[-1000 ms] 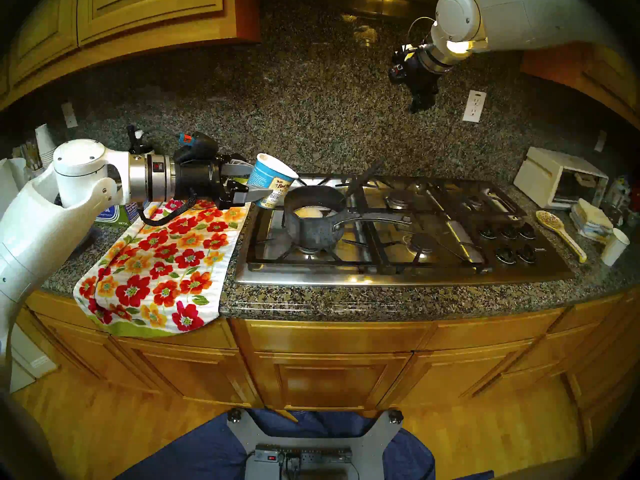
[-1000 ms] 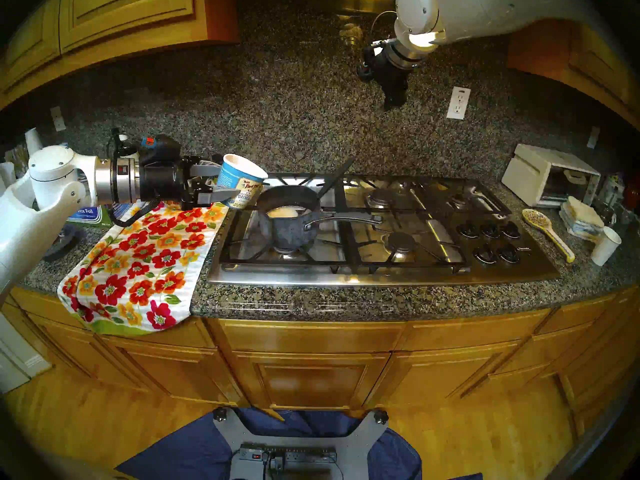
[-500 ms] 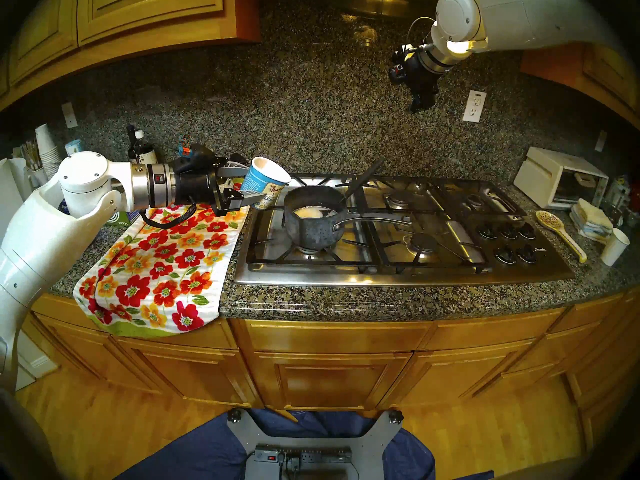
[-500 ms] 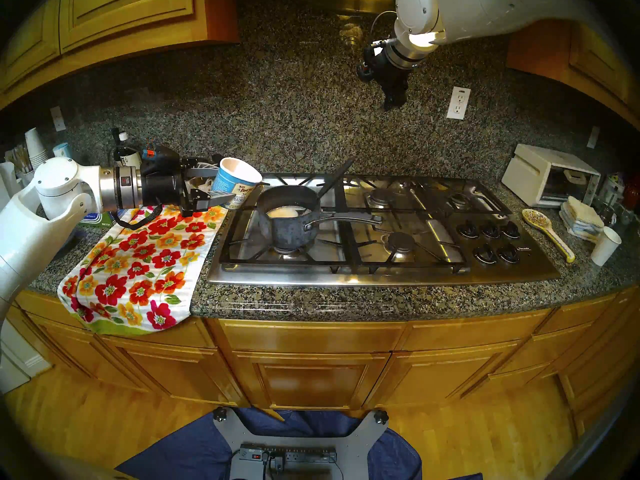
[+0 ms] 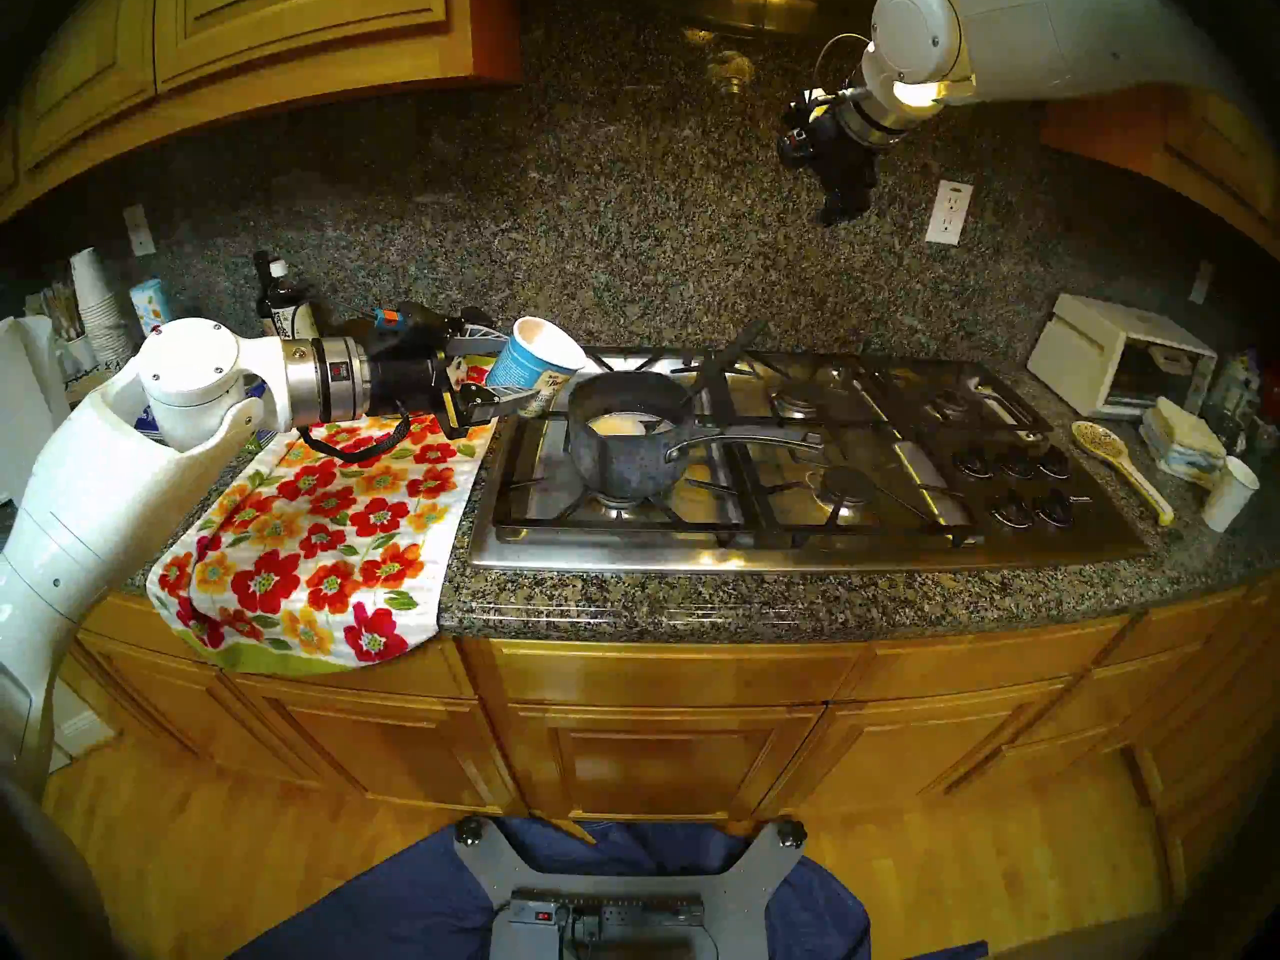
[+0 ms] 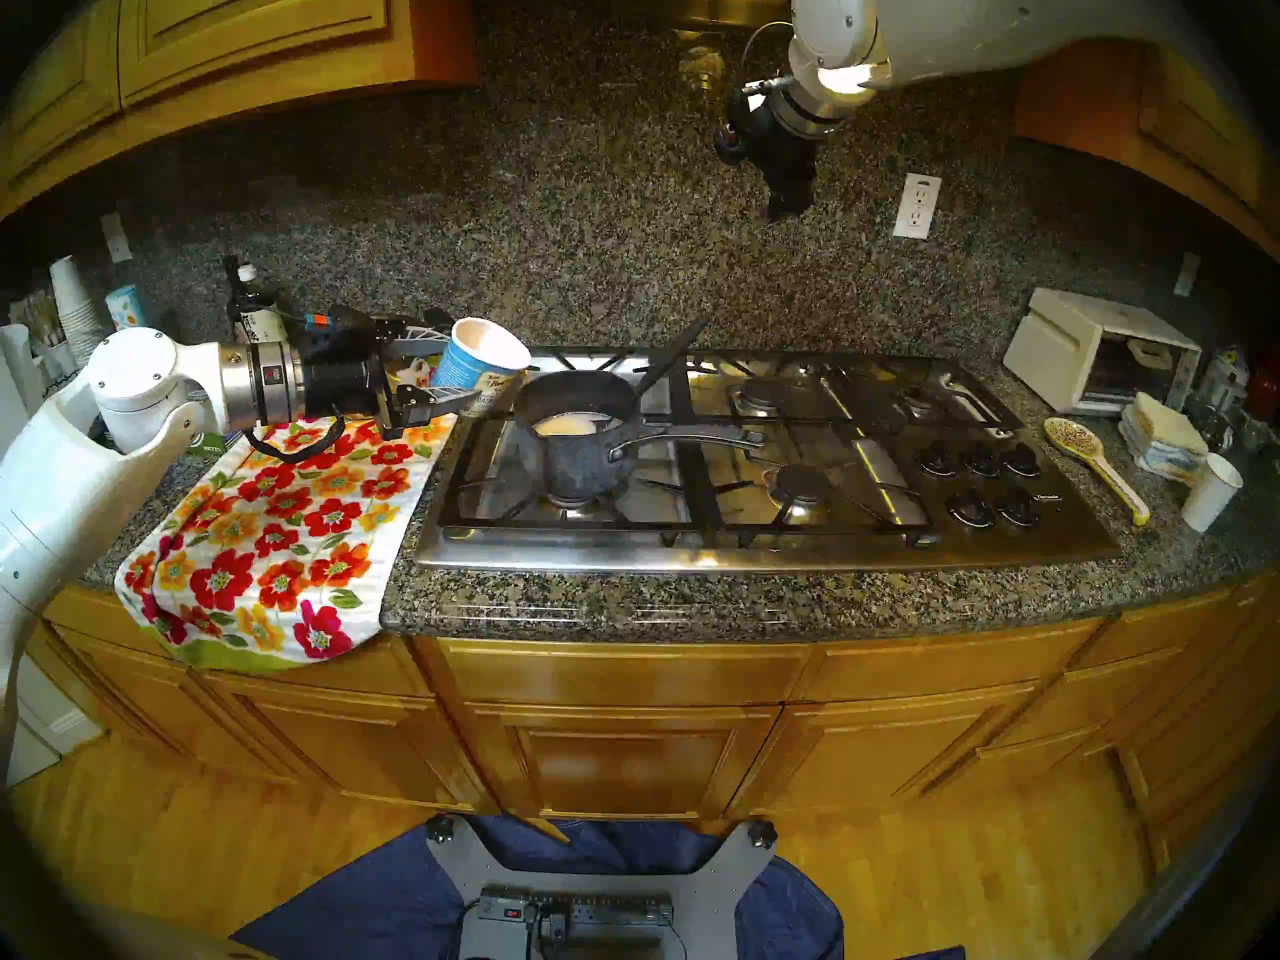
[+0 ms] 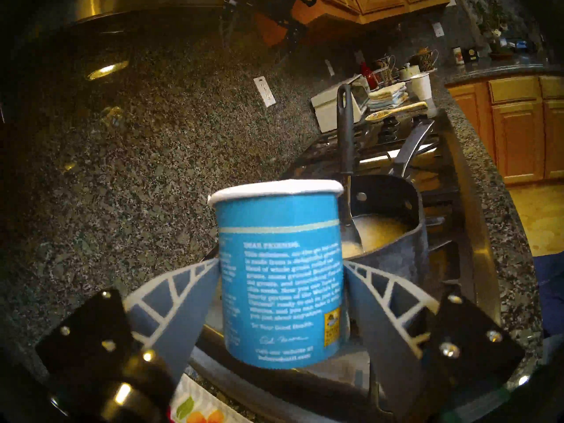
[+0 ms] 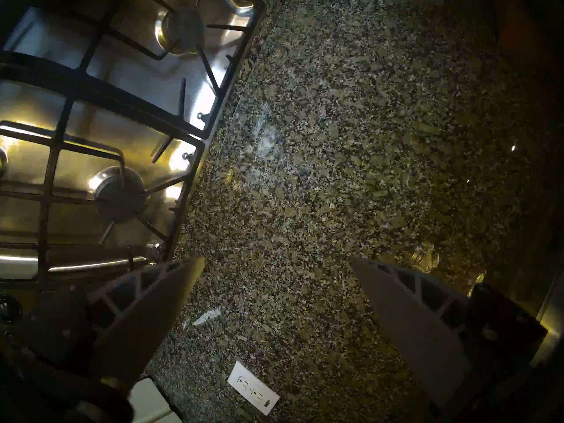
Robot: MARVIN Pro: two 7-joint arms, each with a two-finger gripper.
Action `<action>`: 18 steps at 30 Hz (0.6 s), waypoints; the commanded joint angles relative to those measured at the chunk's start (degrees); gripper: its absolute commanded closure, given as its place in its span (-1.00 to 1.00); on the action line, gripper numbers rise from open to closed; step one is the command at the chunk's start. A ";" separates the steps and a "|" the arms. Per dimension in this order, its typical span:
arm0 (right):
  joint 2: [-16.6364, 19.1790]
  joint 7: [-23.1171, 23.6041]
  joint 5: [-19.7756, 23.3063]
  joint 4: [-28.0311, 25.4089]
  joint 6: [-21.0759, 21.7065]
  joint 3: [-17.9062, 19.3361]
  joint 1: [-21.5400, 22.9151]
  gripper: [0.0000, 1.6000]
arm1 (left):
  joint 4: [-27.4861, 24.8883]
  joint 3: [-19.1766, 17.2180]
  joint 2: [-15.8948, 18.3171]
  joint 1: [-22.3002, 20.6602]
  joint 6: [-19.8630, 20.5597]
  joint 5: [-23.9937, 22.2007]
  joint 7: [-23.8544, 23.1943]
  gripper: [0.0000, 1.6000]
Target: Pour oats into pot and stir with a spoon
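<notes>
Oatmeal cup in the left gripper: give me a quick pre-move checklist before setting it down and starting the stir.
1. left gripper shut on the oatmeal cup: ok.
2. Oats in the pot: ok.
3. Cup fully emptied: cannot tell.
4. Spoon standing in the pot, handle free: ok.
5. right gripper open and empty: ok.
6. Right gripper near the spoon: not ok, raised by the backsplash.

Warm yellow light pools on the steel stove, throwing glare along its front edge. The wall behind stays dim. Fisheye bending curves the cabinets toward a dark rim. Printed text on the cup close up looks soft.
</notes>
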 commanded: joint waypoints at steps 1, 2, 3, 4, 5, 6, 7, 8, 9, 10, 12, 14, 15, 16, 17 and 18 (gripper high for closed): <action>0.12 -0.62 0.06 1.77 0.41 0.16 2.16 -1.00 | 0.82 -1.25 -1.35 -4.16 -2.14 1.78 0.65 -0.30; 0.12 -0.62 0.05 1.77 0.41 0.16 2.16 -1.00 | 0.92 -1.21 -1.40 -4.30 -2.61 2.43 0.72 -0.32; 0.12 -0.62 0.05 1.77 0.41 0.17 2.16 -1.00 | 1.07 -1.18 -1.51 -4.42 -2.83 2.82 0.72 -0.31; 0.13 -0.62 0.05 1.77 0.42 0.17 2.15 -1.00 | 1.20 -1.16 -1.61 -4.51 -2.93 2.98 0.66 -0.29; 0.13 -0.62 0.04 1.77 0.42 0.17 2.15 -1.00 | 1.31 -1.11 -1.68 -4.62 -3.38 3.57 0.67 -0.29; 0.13 -0.62 0.04 1.77 0.42 0.18 2.15 -1.00 | 1.44 -1.06 -1.77 -4.74 -3.76 4.02 0.63 -0.29; 0.13 -0.61 0.03 1.77 0.42 0.18 2.15 -1.00 | 1.51 -0.99 -1.84 -4.89 -4.18 4.69 0.70 -0.31; 0.14 -0.61 0.03 1.77 0.42 0.19 2.15 -1.00 | 1.59 -0.97 -1.96 -5.02 -4.37 4.99 0.70 -0.29; 0.14 -0.61 0.02 1.77 0.42 0.19 2.15 -1.00 | 1.68 -0.92 -2.07 -5.17 -4.77 5.44 0.58 -0.29; 0.14 -0.61 0.02 1.77 0.42 0.19 2.15 -1.00 | 1.62 -0.87 -2.14 -5.23 -5.39 6.18 0.74 -0.29; 0.15 -0.61 0.01 1.77 0.43 0.20 2.15 -1.00 | 1.54 -0.80 -2.36 -5.36 -5.91 6.80 0.62 -0.27; 0.15 -0.61 0.00 1.77 0.43 0.21 2.15 -1.00 | 1.26 -0.72 -2.43 -5.32 -6.84 7.99 0.86 -0.28; 0.15 -0.61 0.00 1.77 0.44 0.22 2.15 -1.00 | 1.12 -0.67 -2.49 -5.25 -7.36 8.64 1.05 -0.25; 0.16 -0.61 0.00 1.77 0.44 0.22 2.15 -1.00 | 1.06 -0.66 -2.57 -5.19 -7.71 8.97 1.12 -0.25; 0.16 -0.61 -0.01 1.77 0.45 0.22 2.15 -1.00 | 1.05 -0.66 -2.70 -5.15 -7.86 9.12 1.11 -0.25; 0.16 -0.61 -0.01 1.77 0.45 0.23 2.15 -1.00 | 0.99 -0.57 -2.78 -5.18 -8.32 9.67 1.10 -0.24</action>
